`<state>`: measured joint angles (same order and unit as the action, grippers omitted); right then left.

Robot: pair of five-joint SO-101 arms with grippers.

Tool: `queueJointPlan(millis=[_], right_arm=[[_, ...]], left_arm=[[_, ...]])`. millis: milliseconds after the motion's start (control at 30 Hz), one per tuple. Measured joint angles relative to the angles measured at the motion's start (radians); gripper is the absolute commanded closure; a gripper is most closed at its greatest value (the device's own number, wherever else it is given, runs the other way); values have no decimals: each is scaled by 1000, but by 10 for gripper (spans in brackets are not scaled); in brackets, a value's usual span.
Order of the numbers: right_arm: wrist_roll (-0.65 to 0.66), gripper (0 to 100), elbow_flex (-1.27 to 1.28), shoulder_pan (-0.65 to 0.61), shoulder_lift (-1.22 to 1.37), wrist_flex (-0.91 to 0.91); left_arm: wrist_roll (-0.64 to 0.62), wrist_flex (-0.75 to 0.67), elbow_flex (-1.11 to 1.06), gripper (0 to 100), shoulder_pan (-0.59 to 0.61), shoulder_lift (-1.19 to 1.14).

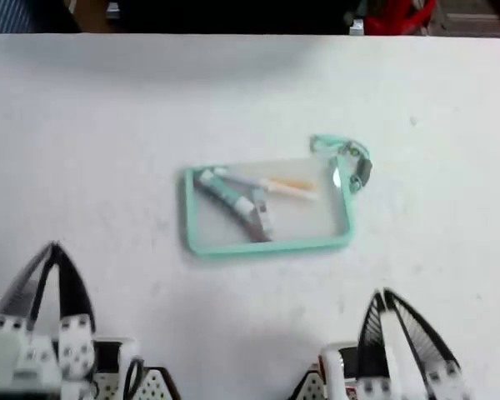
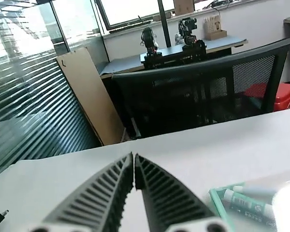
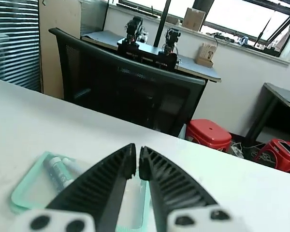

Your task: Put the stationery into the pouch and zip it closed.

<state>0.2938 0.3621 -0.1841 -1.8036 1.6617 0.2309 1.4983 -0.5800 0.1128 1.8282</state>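
High view: the pouch (image 1: 267, 247), stationery (image 1: 237, 200) inside, lies mid-table, well ahead of the left gripper (image 1: 56, 247) and right gripper (image 1: 382, 293), both clenched empty.

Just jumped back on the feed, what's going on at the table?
Nothing is being handled. The left gripper and right gripper sit shut and empty at the near edge of the table. The pouch lies flat in the middle, apart from both, with the stationery visible inside. Whether it is zipped shut cannot be told.
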Motion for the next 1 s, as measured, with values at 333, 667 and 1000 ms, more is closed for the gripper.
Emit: queueJointPlan(millis=[333, 667, 1000], right_arm=[[0, 981, 635, 44, 2, -503], [2, 981, 1277, 55, 8, -1042], [-3, 980, 1320, 60, 11, -937]], left_arm=[[68, -512, -672, 978, 0, -2], [-5, -816, -1112, 976, -17, 2], [80, -575, -1115, 976, -74, -11]])
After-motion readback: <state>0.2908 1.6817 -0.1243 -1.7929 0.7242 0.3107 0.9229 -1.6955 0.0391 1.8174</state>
